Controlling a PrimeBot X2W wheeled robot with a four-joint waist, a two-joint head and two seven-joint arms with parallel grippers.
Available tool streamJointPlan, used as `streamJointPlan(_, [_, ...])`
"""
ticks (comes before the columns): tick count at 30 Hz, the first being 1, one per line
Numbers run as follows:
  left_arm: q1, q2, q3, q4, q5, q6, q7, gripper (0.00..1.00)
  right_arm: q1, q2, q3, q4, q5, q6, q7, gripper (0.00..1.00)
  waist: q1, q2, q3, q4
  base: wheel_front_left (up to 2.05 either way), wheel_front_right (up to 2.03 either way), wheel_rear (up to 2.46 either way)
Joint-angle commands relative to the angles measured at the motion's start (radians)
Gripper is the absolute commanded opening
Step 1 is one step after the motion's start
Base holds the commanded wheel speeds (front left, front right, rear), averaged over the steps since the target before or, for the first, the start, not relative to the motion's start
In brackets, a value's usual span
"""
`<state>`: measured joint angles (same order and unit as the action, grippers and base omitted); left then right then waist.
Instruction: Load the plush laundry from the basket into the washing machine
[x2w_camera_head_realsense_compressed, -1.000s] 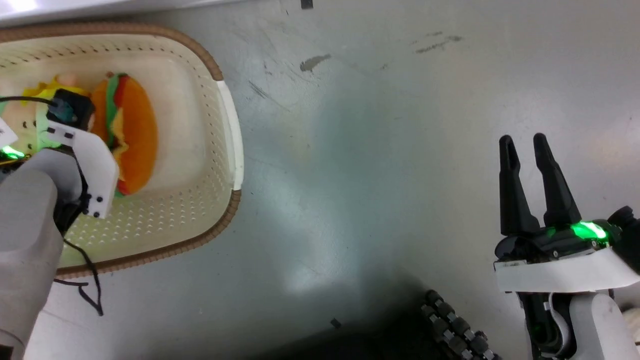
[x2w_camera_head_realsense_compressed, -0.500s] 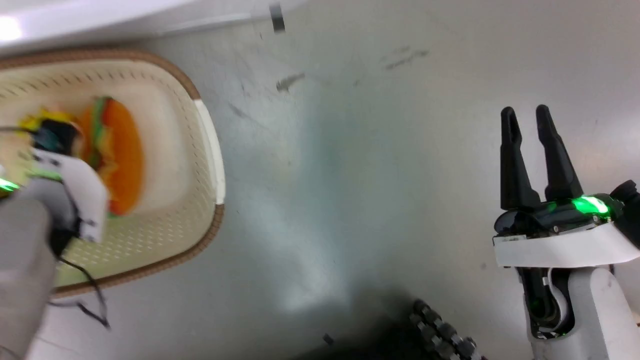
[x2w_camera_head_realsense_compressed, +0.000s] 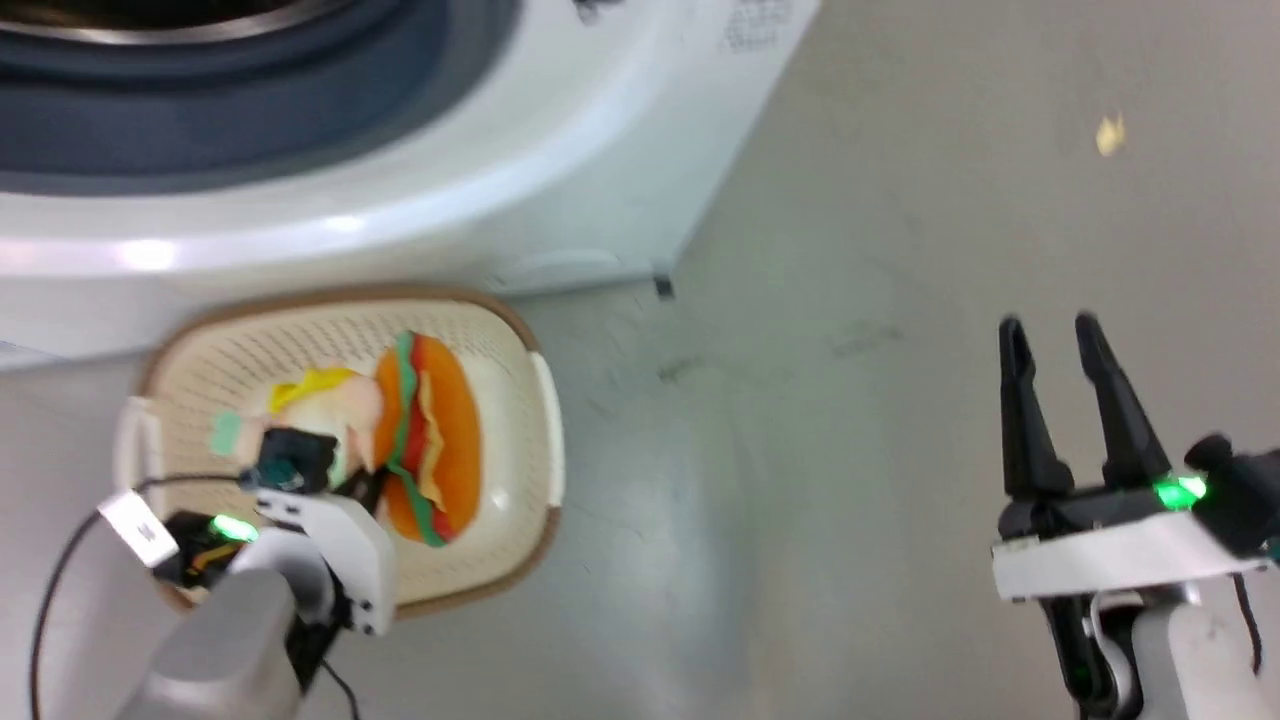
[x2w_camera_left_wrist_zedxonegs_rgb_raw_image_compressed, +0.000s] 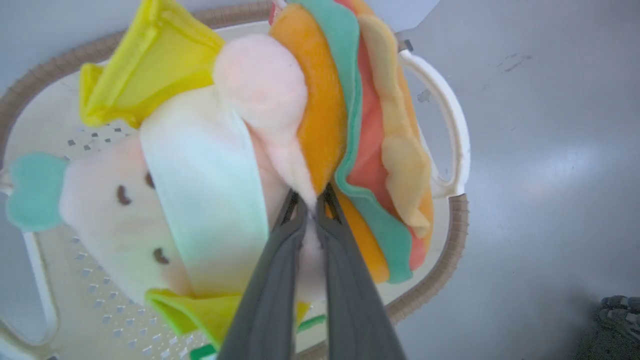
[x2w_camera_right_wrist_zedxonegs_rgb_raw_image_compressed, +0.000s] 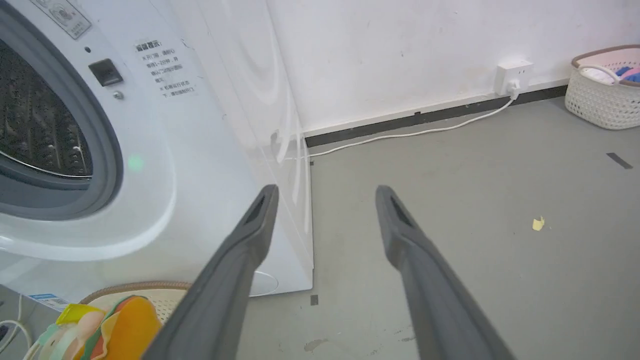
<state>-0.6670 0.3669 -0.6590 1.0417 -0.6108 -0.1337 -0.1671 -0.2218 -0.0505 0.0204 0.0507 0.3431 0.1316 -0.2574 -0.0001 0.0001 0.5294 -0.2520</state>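
Note:
The plush laundry (x2w_camera_left_wrist_zedxonegs_rgb_raw_image_compressed: 370, 150) is an orange hamburger joined to a pink-white doll (x2w_camera_left_wrist_zedxonegs_rgb_raw_image_compressed: 200, 175). My left gripper (x2w_camera_left_wrist_zedxonegs_rgb_raw_image_compressed: 312, 200) is shut on it at the seam between the two. In the head view the plush laundry (x2w_camera_head_realsense_compressed: 425, 440) hangs over the cream basket (x2w_camera_head_realsense_compressed: 350, 298), seemingly raised off its floor, with my left gripper (x2w_camera_head_realsense_compressed: 360, 487) beside it. The washing machine (x2w_camera_head_realsense_compressed: 400, 200) stands just behind the basket, its steel drum (x2w_camera_right_wrist_zedxonegs_rgb_raw_image_compressed: 30, 120) showing inside the grey ring. My right gripper (x2w_camera_head_realsense_compressed: 1050, 325) hovers open over bare floor, far right of the basket.
A second basket (x2w_camera_right_wrist_zedxonegs_rgb_raw_image_compressed: 605, 90) holding clothes stands by the far wall, near a wall socket (x2w_camera_right_wrist_zedxonegs_rgb_raw_image_compressed: 512, 75) with a white cable running to the washer. A yellow scrap (x2w_camera_head_realsense_compressed: 1108, 133) lies on the grey floor. Open floor stretches between basket and right gripper.
The head camera has swung up, so the washer front now shows above the basket. The left gripper holds the plush higher over the basket than before. The right gripper stays open.

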Motion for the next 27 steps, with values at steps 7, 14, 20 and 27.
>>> streamJointPlan(7, [0.079,-0.041,0.025,-0.065,-0.010,0.015,-0.089,0.00,0.070,0.000,-0.036,0.027,-0.031,-0.001,-0.004,1.00,0.0001,-0.0001,-0.230,0.149,0.00,0.00,0.00])
streamJointPlan(14, [0.186,-0.022,0.152,-0.361,0.049,0.091,-0.094,0.00,0.121,0.000,-0.041,0.031,-0.042,-0.001,-0.004,1.00,0.0001,-0.0001,-0.305,0.184,0.00,0.00,0.00])
streamJointPlan(20, [0.258,-0.016,0.273,-0.628,0.134,0.140,-0.094,0.00,0.129,0.000,-0.028,0.023,-0.050,-0.001,-0.004,1.00,0.0001,-0.0001,-0.307,0.181,0.00,0.00,0.00])
streamJointPlan(27, [0.218,-0.007,0.388,-0.801,0.179,0.158,-0.095,0.00,0.108,0.000,-0.010,0.004,-0.043,-0.001,-0.004,1.00,0.0001,-0.0001,-0.215,0.141,0.00,0.00,0.00])
